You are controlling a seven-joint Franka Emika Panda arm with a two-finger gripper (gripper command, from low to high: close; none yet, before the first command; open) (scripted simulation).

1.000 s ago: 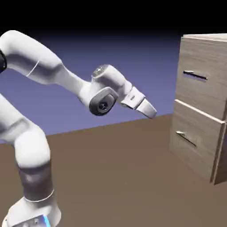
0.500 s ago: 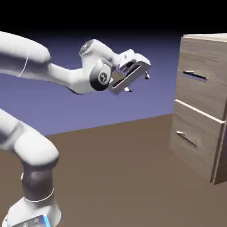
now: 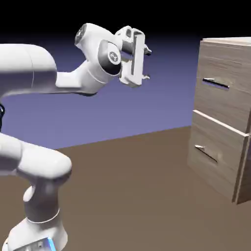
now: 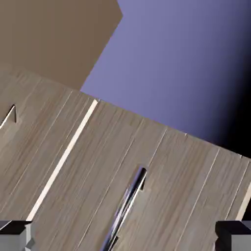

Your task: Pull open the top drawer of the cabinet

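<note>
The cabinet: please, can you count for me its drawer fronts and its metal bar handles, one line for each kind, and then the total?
Drawer fronts: 2, the upper and the lower
Metal bar handles: 2, one on the upper front and one on the lower
Total: 4

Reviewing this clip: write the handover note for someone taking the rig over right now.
Gripper: open, nothing held, short of the cabinet and facing it.
Top drawer: closed, the upper of two; its bar handle shows between the finger tips in the hand view, not gripped.
Lower drawer: also closed.
Done: gripper raised to about the top handle's height, seemingly.
Left: reach the handle, grip it, pull the drawer open.
</note>
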